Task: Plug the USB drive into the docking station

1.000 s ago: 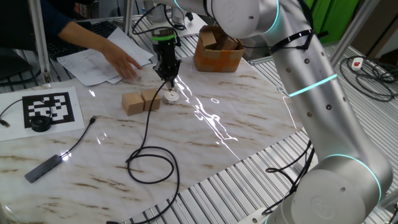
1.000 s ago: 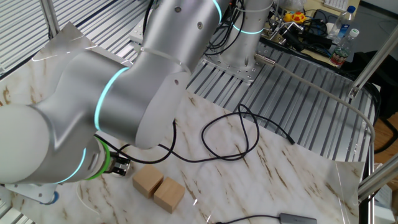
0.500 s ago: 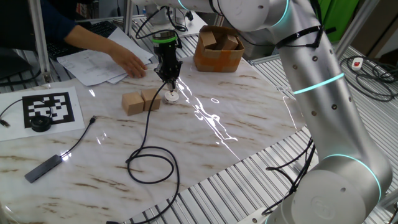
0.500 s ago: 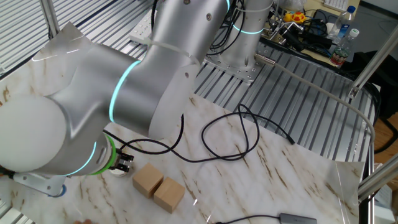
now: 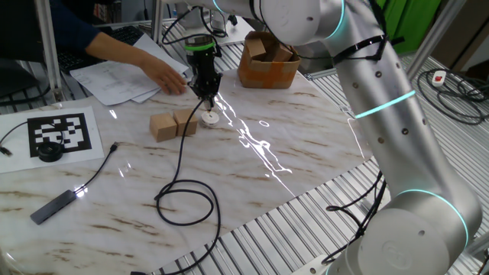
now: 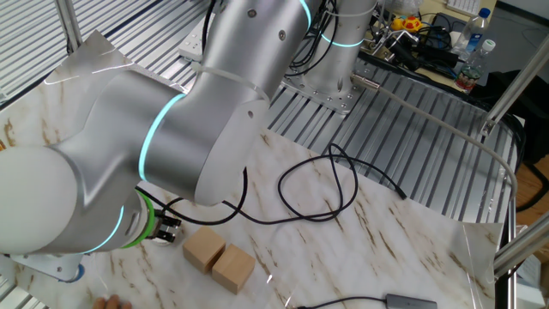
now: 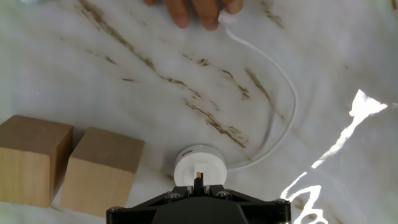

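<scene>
I am leaning my silver arm (image 5: 378, 84) far out over the glossy, brown-veined marble desk (image 5: 306, 145), wrist tilted steeply down. My pincer (image 5: 207, 97) is nearly closed on the USB drive (image 7: 198, 182), whose small plug tip is pointing at the middle of the dock (image 7: 198, 166), a smooth, round, whitish disc lying flat right under my fingers. In the hand view a thin white cord (image 7: 280, 99) is curving from the dock toward 1 o'clock, up to a person's fingers (image 7: 193, 11) at 12. Two plain tan wooden blocks (image 7: 68, 168), square-edged and touching each other, are sitting at 9 o'clock of the dock. The drive's thin black cable (image 5: 183, 179) is looping loosely across the desk.
</scene>
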Robot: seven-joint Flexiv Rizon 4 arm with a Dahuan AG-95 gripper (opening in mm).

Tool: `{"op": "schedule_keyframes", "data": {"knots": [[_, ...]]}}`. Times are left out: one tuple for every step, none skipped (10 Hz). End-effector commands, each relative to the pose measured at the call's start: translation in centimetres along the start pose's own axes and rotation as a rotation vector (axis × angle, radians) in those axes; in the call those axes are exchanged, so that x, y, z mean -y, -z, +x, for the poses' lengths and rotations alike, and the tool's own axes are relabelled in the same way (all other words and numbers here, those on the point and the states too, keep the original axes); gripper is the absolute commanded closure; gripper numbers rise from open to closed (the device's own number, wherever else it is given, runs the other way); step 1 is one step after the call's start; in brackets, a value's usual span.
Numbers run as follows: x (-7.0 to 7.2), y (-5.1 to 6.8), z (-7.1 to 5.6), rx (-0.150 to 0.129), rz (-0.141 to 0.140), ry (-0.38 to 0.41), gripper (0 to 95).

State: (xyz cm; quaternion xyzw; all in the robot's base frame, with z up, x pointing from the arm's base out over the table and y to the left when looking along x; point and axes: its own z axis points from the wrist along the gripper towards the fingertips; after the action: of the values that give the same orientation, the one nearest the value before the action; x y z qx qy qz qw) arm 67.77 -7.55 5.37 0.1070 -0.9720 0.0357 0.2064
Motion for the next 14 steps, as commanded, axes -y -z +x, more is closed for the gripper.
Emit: {"op": "schedule_keyframes", "data": {"knots": [[-0.03, -0.24, 0.39, 0.011, 0.004, 0.000, 95.0], [-0.03, -0.24, 0.39, 0.010, 0.002, 0.001, 95.0], [-0.03, -0.24, 0.39, 0.010, 0.001, 0.001, 95.0], [-0.03, -0.24, 0.39, 0.009, 0.000, 0.002, 95.0], [-0.02, -0.24, 0.40, 0.010, 0.003, -0.003, 95.0], [-0.02, -0.24, 0.40, 0.010, 0.003, -0.004, 95.0], [-0.02, -0.23, 0.41, 0.019, 0.004, -0.019, 95.0], [-0.02, -0.23, 0.41, 0.019, 0.004, -0.022, 95.0], [-0.01, -0.22, 0.43, 0.018, -0.002, -0.031, 95.0], [0.00, -0.21, 0.44, 0.025, -0.007, -0.039, 95.0], [0.00, -0.21, 0.44, 0.028, -0.010, -0.040, 95.0], [0.00, -0.21, 0.44, 0.029, -0.024, -0.044, 95.0], [0.01, -0.20, 0.46, 0.031, -0.027, -0.050, 95.0], [0.01, -0.21, 0.45, 0.031, -0.029, -0.055, 95.0]]}}
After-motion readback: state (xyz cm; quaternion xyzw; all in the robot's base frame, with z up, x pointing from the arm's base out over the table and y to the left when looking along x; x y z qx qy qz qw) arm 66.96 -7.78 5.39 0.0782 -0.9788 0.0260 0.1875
